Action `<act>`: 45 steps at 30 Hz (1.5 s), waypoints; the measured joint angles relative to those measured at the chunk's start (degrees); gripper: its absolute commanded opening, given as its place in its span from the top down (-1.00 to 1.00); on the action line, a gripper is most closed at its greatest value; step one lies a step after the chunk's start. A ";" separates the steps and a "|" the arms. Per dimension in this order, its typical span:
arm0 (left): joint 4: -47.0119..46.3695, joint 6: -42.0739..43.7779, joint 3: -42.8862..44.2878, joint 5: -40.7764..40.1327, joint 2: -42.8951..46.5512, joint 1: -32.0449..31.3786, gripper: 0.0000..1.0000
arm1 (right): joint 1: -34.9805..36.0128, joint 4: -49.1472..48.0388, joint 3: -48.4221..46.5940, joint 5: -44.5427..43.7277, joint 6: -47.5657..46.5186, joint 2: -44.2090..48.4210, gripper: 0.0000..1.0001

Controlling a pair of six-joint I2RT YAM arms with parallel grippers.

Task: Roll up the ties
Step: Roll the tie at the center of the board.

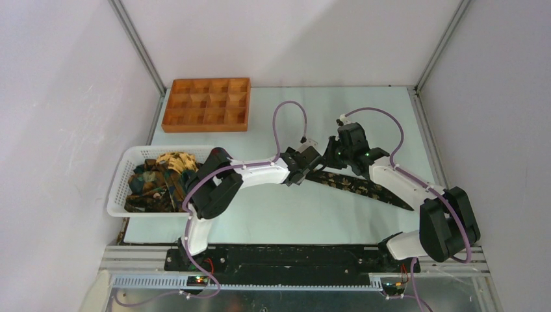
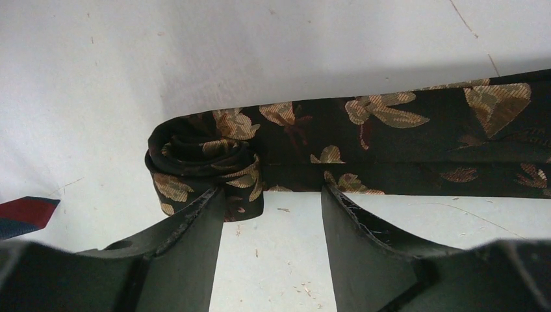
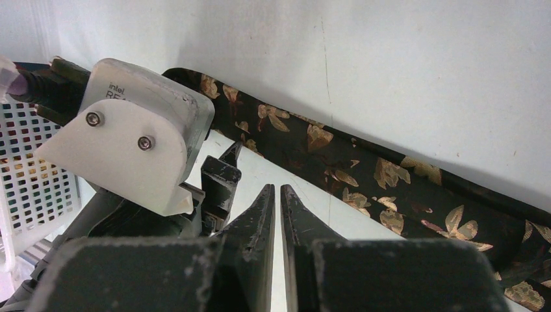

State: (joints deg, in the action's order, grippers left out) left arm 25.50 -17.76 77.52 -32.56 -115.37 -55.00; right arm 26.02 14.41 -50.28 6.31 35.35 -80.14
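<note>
A: Jaws on the left gripper [image 2: 273, 188]?
B: Well apart, gripping nothing. One fingertip [image 2: 211, 198] sits at the rolled end [image 2: 201, 159] of the dark gold-leaf-print fabric necktie [image 2: 403, 140]; the roll is mostly outside the gap.
A: And the right gripper [image 3: 277, 188]?
B: Jaws nearly together, empty, just beside the tie's flat stretch.
A: Rest of it?
B: Flat on the pale table [image 1: 292, 214], trailing rightward. More ties [image 1: 156, 182] heaped in the white plastic mesh basket [image 1: 120, 188] at the left edge.
</note>
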 measured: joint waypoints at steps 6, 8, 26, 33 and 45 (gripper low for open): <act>0.20 -0.17 0.52 0.00 -0.13 0.00 -0.23 | 0.00 0.00 0.00 -0.02 0.00 0.00 0.79; 0.26 -0.17 0.52 -0.02 -0.13 0.02 -0.24 | 0.00 -0.02 0.00 -0.02 0.00 0.00 0.78; 0.83 -0.15 2.91 -0.02 3.67 0.31 -0.26 | -0.72 -0.87 0.02 -0.13 -1.31 0.92 0.51; 0.74 -0.28 2.51 0.39 7.17 1.40 -0.26 | -1.16 -1.60 0.13 -0.26 -3.28 1.36 0.14; -1.22 -10.14 -15.30 4.81 36.41 19.91 -0.33 | 3.58 -2.14 -11.15 4.59 -17.66 -10.64 -0.87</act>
State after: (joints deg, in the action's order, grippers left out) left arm 24.27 -27.90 62.22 -27.75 -78.96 -35.09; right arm 29.61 12.27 -61.43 10.90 17.69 -90.78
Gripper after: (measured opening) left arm 0.646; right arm 0.858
